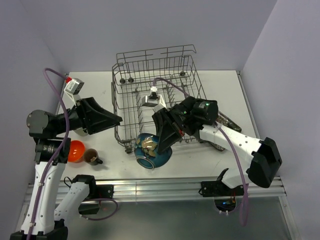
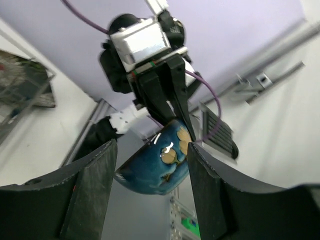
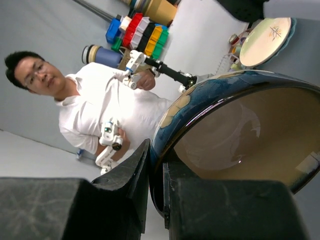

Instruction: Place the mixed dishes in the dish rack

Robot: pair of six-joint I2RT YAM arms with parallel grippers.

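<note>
right gripper (image 3: 156, 156): clamped on the rim of the blue round bowl (image 3: 240, 130); one finger is seen inside the rim, the other outside.
right gripper, top view (image 1: 161, 145): pointed toward the near left, at the near edge of the dish rack (image 1: 191, 70).
blue round bowl (image 1: 150, 157): held tipped on its side, just near of the rack's near wall and toward its left corner; outside the rack. it is held well clear of the table (image 1: 220, 90).
bowl surface: glossy dark blue outside with tan patches, tan inside.
left gripper (image 2: 150, 150): fingers (image 2: 90, 200) set wide apart, nothing between them.
left gripper, top view (image 1: 117, 120): aimed right, just beside the rack's left wall; the bowl and the right gripper (image 2: 167, 105) are framed between its fingers in the left wrist view.
dish rack: grey wire, placed at the far centre of the table, raised rail on its far side; no dishes can be made out inside from above.
small orange bowl (image 1: 76, 151): on the table at the near left, partly hidden by the left arm.
dark brown mug (image 1: 91, 157): upright, just right of the orange bowl, handle turned right.
dark item (image 1: 227, 120): on the table right of the rack, mostly covered by the right forearm; it cannot be identified.
</note>
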